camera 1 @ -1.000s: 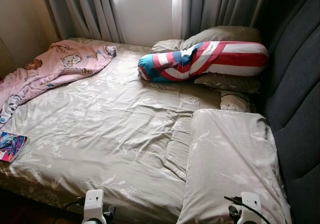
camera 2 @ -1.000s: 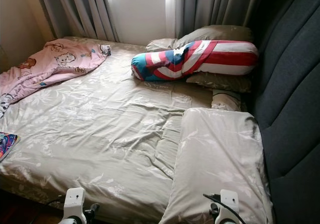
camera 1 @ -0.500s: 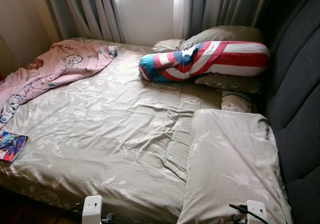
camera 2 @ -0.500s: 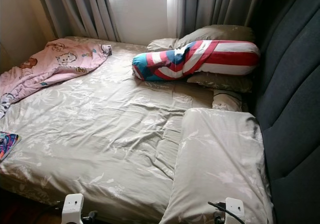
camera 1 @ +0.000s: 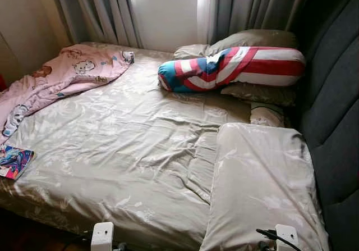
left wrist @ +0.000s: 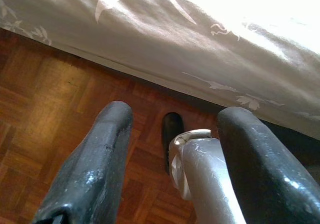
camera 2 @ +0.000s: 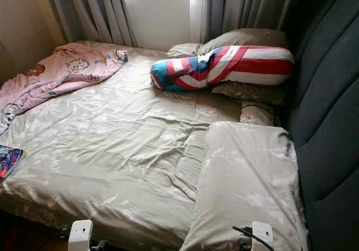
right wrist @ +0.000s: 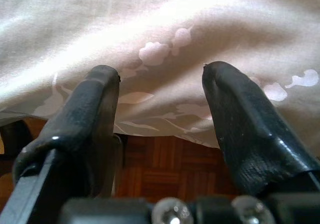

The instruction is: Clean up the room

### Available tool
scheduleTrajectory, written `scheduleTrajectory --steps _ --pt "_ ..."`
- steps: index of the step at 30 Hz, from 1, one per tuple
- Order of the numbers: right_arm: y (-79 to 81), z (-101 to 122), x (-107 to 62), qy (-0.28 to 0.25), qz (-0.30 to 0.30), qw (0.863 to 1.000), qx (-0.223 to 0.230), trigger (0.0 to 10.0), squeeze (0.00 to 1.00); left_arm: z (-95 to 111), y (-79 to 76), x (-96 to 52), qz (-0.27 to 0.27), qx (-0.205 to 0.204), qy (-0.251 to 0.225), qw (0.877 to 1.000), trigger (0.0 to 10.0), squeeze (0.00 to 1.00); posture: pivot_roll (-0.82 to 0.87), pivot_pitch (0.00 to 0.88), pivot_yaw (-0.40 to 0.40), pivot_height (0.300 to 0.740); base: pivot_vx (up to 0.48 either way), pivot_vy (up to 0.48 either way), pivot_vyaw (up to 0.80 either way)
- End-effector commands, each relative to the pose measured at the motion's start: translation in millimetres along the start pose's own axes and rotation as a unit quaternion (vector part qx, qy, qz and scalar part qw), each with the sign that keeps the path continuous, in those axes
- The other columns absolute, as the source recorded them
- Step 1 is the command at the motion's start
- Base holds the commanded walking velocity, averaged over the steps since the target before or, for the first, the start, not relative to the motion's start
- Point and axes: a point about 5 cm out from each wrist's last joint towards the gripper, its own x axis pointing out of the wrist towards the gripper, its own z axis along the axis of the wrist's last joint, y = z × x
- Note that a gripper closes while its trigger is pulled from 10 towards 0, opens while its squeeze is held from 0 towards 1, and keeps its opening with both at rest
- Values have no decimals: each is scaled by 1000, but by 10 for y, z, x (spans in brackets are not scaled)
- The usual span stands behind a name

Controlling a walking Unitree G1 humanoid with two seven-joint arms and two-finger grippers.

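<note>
A wide bed [camera 1: 129, 150] covered in a beige leaf-print sheet takes up most of the scene, with a dark padded headboard [camera 1: 336, 110] along its right side. Grey curtains [camera 1: 106, 9] hang at the far end, either side of a bright window strip.

On the far left of the bed lies a crumpled pink blanket [camera 1: 61, 77] with cartoon animals printed on it, trailing toward the left edge. A colourful book [camera 1: 14, 161] sits flat at the near left edge of the mattress, well apart from the blanket's bulk. On the far right, a red, white and blue striped bolster [camera 1: 235, 68] rests across two beige pillows [camera 1: 252, 37], one behind it and one beneath (its edge peeks out on the near side). A large beige pillow [camera 1: 261, 183] lies flat at the near right, just beside the headboard.

The left pincer [left wrist: 175, 149] hangs low over the wooden parquet floor [left wrist: 55, 103] by the bed's near edge, its fingers [left wrist: 95, 164] spread apart and holding nothing. The right pincer [right wrist: 160, 119] is likewise parted wide and empty, pointing at the overhanging sheet with a strip of floor below it.
</note>
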Motion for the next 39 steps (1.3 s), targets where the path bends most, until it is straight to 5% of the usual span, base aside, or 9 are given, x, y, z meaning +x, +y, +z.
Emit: scheduleTrajectory --steps 1,39 --pt "22 8 7 5 3 1000 3 10000 0 -3 18 -1 1 8 3 1000 10000 0 18 0 -19 720 0 262 0" --pt "38 -22 4 12 6 1000 4 10000 0 21 23 5 3 12 2 1000 10000 0 31 0 -11 720 0 330 0"
